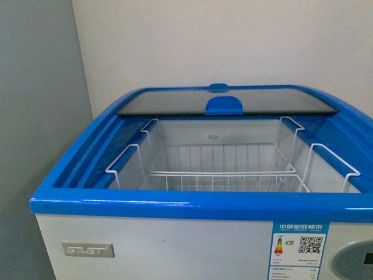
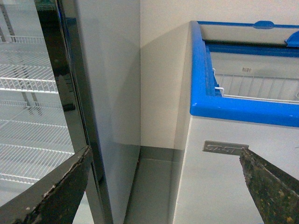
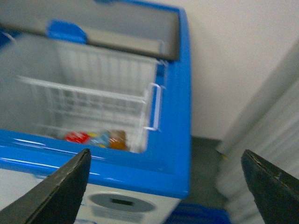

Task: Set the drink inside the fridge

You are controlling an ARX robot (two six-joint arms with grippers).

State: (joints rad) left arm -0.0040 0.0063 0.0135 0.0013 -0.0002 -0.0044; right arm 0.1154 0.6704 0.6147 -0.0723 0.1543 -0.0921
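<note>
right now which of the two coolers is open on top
The white chest fridge with the blue rim: its glass lid is slid back above the wire basket. The tall grey cabinet has a front glass door.

Soft even light, right wrist view blurred

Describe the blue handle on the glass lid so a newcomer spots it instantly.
Find the white chest fridge with its blue rim. Its glass lid is slid to the back. The handle is the rounded blue tab at the middle of the lid's front edge, above the white wire basket.
</note>
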